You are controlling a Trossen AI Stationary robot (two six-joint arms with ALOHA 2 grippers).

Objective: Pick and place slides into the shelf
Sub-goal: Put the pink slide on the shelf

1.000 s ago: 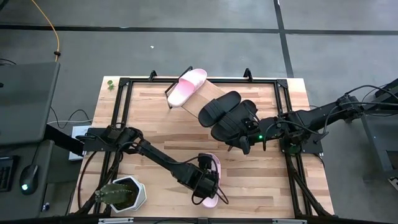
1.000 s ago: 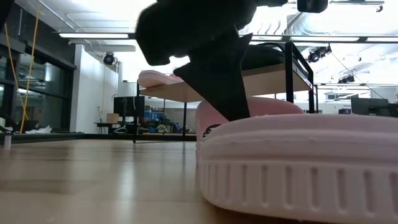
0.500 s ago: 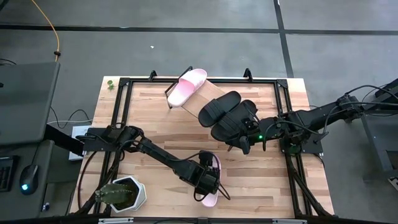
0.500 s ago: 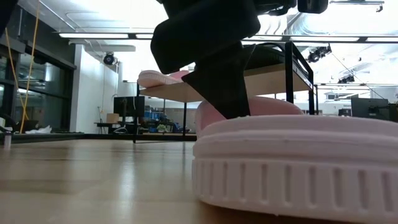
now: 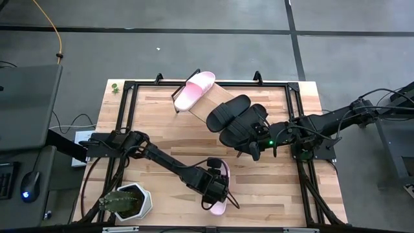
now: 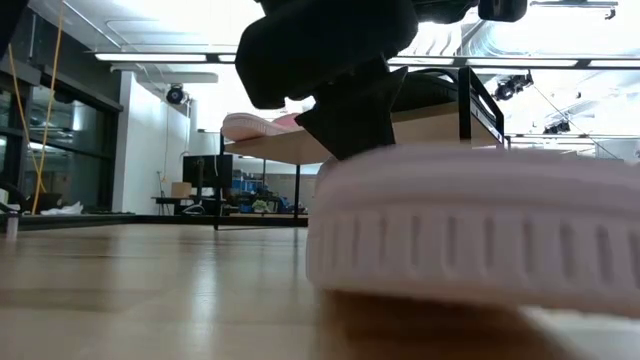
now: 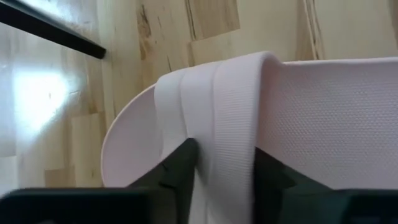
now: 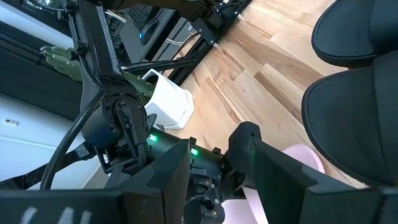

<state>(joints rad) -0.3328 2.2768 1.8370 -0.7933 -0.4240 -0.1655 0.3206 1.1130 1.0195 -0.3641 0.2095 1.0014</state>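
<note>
One pale pink slide (image 5: 219, 207) lies near the table's front edge, and my left gripper (image 5: 215, 188) is shut on its strap. In the low view its ribbed sole (image 6: 470, 230) fills the foreground. The slanted wooden shelf (image 5: 223, 96) at the far side carries the other pink slide (image 5: 194, 90) and two black slides (image 5: 228, 111) (image 5: 244, 126), soles on the board. My right gripper (image 5: 254, 150) hangs open, holding nothing, just in front of the nearer black slide. My left gripper pinches the ribbed edge band of the pink slide's strap (image 7: 224, 124). One finger (image 7: 180, 165) is in the opening under the strap and the other (image 7: 267, 174) is on its top. The fingers slant down from the table's left. The sole's near end hangs just off the table.
A cactus in a white pot (image 5: 126, 202) stands at the near left corner, close to my left arm. Black frame rails (image 5: 126, 116) run around the tabletop. Bare wood lies between the held slide and the shelf.
My left gripper has stayed in place and taken hold of the pink slide's strap. The slide first shifted slightly toward the table's left; its near end has since risen off the table.
</note>
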